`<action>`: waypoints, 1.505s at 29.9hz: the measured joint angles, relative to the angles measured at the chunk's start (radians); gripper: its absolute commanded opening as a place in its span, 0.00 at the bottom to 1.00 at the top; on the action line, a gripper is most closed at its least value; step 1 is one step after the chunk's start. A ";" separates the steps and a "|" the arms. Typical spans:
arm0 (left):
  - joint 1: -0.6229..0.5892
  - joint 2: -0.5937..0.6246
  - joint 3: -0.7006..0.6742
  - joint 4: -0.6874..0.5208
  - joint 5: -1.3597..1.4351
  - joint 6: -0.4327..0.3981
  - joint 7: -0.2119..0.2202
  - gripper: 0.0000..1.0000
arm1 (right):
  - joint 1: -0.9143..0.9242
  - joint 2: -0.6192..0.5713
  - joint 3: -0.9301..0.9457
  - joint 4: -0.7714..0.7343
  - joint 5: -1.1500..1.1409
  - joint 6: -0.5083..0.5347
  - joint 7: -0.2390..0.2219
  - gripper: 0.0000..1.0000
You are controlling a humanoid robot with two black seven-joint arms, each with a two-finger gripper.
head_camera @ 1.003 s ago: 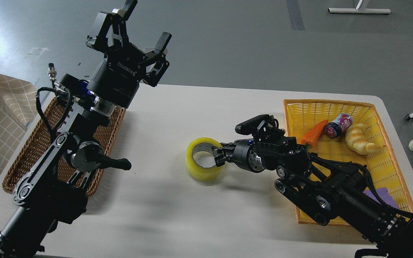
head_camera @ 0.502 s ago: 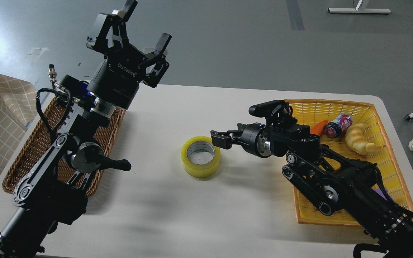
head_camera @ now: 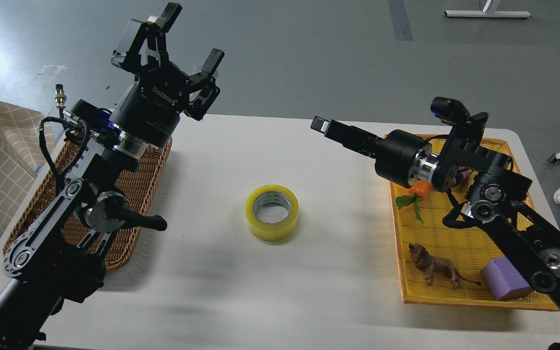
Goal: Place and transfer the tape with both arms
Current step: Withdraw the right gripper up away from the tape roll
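Although the tape [head_camera: 271,212] lies flat on the white table [head_camera: 221,282], hole upward, neither gripper touches it. It sits well below and to the right of the left gripper [head_camera: 190,36], which is raised with its fingers spread wide and nothing between them. The right gripper [head_camera: 320,124] is lifted above and to the right of the roll; it is seen nearly edge-on, so whether its fingers are parted or closed cannot be told.

Judging by the task, the left arm should take the roll next, perhaps toward the brown wicker basket [head_camera: 136,187] beneath it. The risks: fingers landing on the roll's rim could push it sliding across the smooth table; the smooth curved wall could slip from a shallow pinch; and the descending arm could snag the basket's rim.
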 measured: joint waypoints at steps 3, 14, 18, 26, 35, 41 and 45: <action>-0.001 0.005 -0.001 0.001 0.000 -0.006 0.000 0.98 | -0.026 -0.058 0.041 0.032 0.232 0.004 0.006 1.00; -0.003 0.000 0.006 0.001 0.000 -0.009 -0.004 0.98 | -0.185 -0.019 0.345 0.072 0.609 0.005 0.083 1.00; -0.006 0.001 0.012 0.002 0.000 -0.010 -0.005 0.98 | -0.161 0.105 0.406 0.074 0.619 0.005 0.078 1.00; -0.017 -0.043 -0.009 0.004 0.000 -0.002 -0.031 0.98 | -0.136 0.188 0.465 0.088 0.700 0.005 0.065 1.00; -0.018 -0.127 -0.043 -0.015 -0.011 -0.005 -0.025 0.98 | -0.108 0.225 0.467 0.086 0.715 0.005 0.018 1.00; -0.021 -0.123 -0.030 -0.012 0.005 -0.003 0.006 0.98 | -0.054 0.241 0.467 0.085 0.716 -0.019 -0.042 1.00; -0.024 -0.084 -0.013 -0.009 0.118 0.002 0.102 0.98 | -0.030 0.241 0.462 0.079 0.716 -0.020 -0.050 1.00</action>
